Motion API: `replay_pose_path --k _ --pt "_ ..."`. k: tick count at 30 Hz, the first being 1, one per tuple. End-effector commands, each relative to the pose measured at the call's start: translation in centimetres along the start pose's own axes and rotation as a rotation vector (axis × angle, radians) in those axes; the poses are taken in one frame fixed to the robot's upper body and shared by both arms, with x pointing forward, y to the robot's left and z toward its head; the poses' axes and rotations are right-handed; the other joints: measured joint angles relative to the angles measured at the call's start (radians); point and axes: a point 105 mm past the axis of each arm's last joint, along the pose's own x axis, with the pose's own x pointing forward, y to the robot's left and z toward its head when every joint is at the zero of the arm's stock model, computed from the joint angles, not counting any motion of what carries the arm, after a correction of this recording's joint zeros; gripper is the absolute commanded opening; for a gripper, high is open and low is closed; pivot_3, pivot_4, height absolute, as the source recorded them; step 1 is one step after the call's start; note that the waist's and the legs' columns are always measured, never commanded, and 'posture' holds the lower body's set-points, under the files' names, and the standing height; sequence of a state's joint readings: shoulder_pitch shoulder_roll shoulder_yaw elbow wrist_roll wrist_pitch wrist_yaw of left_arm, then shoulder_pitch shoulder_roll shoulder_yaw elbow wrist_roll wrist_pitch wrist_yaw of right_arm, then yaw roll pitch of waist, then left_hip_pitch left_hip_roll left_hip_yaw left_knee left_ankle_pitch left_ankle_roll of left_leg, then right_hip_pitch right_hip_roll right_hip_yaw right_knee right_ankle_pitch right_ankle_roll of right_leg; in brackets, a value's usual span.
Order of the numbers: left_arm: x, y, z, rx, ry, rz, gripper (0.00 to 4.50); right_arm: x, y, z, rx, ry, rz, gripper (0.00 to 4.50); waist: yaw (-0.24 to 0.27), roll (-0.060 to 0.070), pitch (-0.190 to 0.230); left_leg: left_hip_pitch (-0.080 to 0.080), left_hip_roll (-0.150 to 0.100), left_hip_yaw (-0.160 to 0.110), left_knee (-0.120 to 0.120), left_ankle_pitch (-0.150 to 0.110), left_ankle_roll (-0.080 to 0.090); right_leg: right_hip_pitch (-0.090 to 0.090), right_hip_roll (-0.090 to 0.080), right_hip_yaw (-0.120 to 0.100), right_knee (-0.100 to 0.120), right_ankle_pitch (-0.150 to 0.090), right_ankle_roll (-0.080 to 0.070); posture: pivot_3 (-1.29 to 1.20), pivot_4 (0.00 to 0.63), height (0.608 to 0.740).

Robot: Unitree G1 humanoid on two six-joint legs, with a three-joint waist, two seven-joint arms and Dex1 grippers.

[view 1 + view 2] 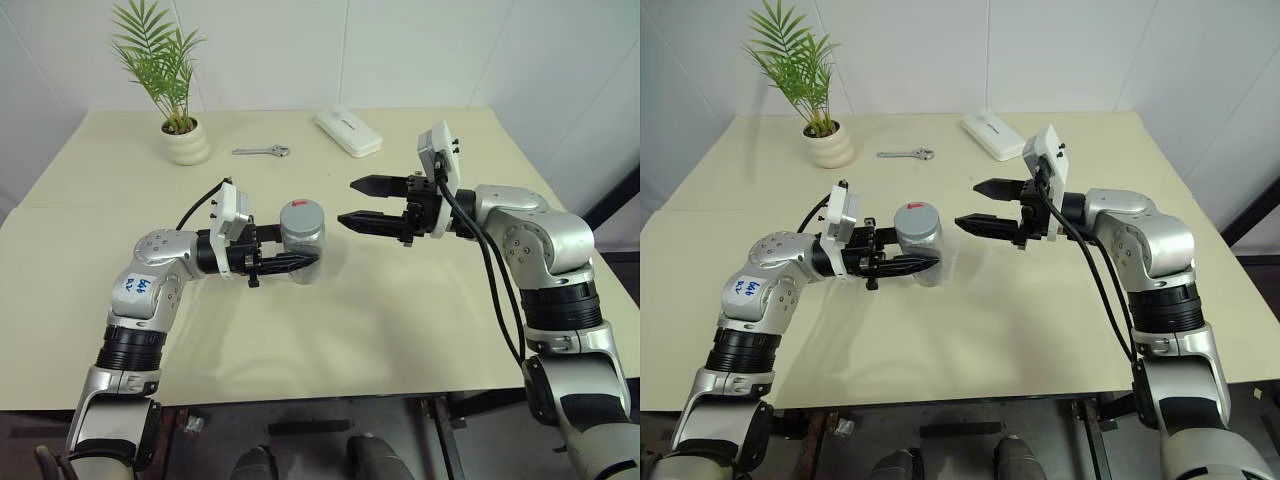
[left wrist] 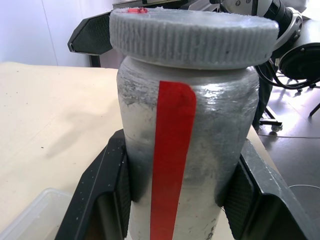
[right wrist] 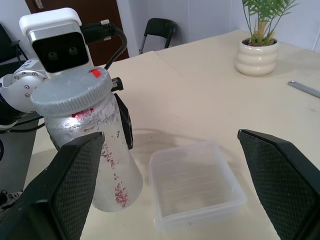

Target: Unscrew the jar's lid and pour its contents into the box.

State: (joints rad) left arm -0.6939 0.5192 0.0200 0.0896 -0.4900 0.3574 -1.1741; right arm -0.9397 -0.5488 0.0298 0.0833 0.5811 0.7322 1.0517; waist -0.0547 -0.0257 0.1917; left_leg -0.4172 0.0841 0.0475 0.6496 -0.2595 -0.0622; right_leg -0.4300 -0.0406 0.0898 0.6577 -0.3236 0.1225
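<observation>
Black left pincer [image 1: 292, 264] level, clamping jar [image 1: 302, 243] — right pincer [image 1: 362, 204] spread alongside.

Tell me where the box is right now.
In the right wrist view, the box sits on the table beside the jar that the left gripper holds.
</observation>
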Motion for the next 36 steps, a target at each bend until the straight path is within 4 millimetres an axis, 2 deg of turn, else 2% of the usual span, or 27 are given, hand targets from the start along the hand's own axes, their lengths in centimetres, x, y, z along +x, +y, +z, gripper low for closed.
replay_pose_path --k 1,3,6,8,9,13,17,22,29,36 --pt "0.0 -0.3 1.1 0.043 -0.024 -0.017 1.95 -1.2 0.9 1.1 -0.006 -0.041 0.05 4.49 0.002 0.0 0.0 0.0 0.0 0.0 0.0 0.0 0.0 0.0 0.0 0.0 0.0 0.0 0.0 0.0 0.15 0.74" --pt "0.0 -0.3 1.1 0.044 -0.022 -0.017 1.95 -1.2 1.2 1.7 -0.003 -0.069 0.072 4.49 0.002 0.0 0.0 0.0 0.0 0.0 0.0 0.0 0.0 0.0 0.0 0.0 0.0 0.0 0.0 0.0 0.15 0.74" --pt "0.0 -0.3 1.1 0.044 -0.023 -0.017 1.95 -0.6 2.6 3.6 0.021 -0.175 0.151 4.49 -0.002 0.0 0.0 0.0 0.0 0.0 0.0 0.0 0.0 0.0 0.0 0.0 0.0 0.0 0.0 0.0 0.15 0.74" --pt "0.1 -0.3 1.1 0.042 -0.024 -0.016 1.95 -0.2 3.3 4.0 0.029 -0.19 0.18 4.49 -0.003 0.0 0.0 0.0 0.0 0.0 0.0 0.0 0.0 0.0 0.0 0.0 0.001 0.0 0.0 0.0 0.15 0.74" --pt "0.0 -0.3 1.1 0.042 -0.025 -0.015 1.95 -0.1 3.4 4.1 0.031 -0.188 0.182 4.49 -0.003 0.0 0.0 0.001 0.0 0.0 -0.001 0.0 0.0 0.0 0.0 0.0 0.001 0.0 0.0 0.0 0.15 0.74" --pt "0.3 -0.4 1.0 0.039 -0.028 -0.021 1.95 3.4 4.6 3.5 -0.031 -0.123 0.218 4.49 -0.004 0.0 0.0 0.001 0.0 0.001 0.0 0.0 0.0 0.0 0.0 0.001 0.001 0.0 0.0 0.0 0.15 0.74" --pt "0.4 -0.4 1.0 0.038 -0.029 -0.025 1.95 5.2 4.6 2.7 -0.05 -0.077 0.21 4.49 -0.001 0.0 0.0 0.001 0.0 0.0 0.001 0.0 0.0 0.0 0.0 0.001 0.002 0.0 0.0 0.0 0.15 0.74" --pt "0.4 -0.4 1.0 0.038 -0.031 -0.023 1.95 6.4 4.7 1.9 -0.114 -0.028 0.205 4.49 0.0 0.0 0.0 0.0 0.0 0.0 0.0 0.0 0.0 0.0 0.0 0.0 0.001 0.0 0.0 0.0 0.15 0.74" --pt "0.4 -0.4 0.9 0.039 -0.032 -0.021 1.95 6.8 4.5 2.4 -0.117 -0.05 0.202 4.49 -0.003 0.0 0.0 0.0 0.0 0.0 0.0 0.0 0.0 0.0 0.0 0.001 0.001 0.0 0.0 0.0 0.15 0.74" --pt "0.3 -0.4 0.8 0.039 -0.029 -0.018 1.95 5.5 4.0 3.3 -0.101 -0.085 0.176 4.49 -0.001 0.0 0.0 0.0 0.0 0.0 0.0 0.0 0.0 0.0 0.0 0.0 0.001 0.0 0.0 0.0 0.15 0.74"
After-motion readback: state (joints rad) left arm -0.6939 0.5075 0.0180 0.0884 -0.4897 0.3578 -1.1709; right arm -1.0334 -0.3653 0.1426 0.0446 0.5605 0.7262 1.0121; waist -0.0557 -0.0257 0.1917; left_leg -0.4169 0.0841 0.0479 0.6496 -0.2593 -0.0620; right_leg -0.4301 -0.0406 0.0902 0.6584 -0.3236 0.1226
